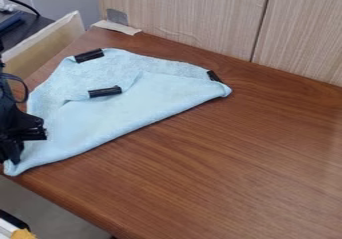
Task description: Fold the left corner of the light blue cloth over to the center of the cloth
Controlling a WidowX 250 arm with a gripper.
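The black gripper [23, 139] is at the left edge of the camera view, low over the near left corner of a light blue cloth [127, 114]. Whether it touches or holds that corner, I cannot tell. The cloth lies partly folded on the brown table, its long folded edge running from the lower left up to the right. Three short black strips mark it: one [89, 55] at the upper left edge, another [105, 91] near the middle, and a third [213, 76] by the right corner.
The wooden table [227, 168] extends to the right and front of the cloth. A wood-grain panel [180, 15] stands along its back edge, with a small metal bracket [117, 17]. At the left edge rises a pale board [50, 40]. The table's front edge slants down toward the bottom.
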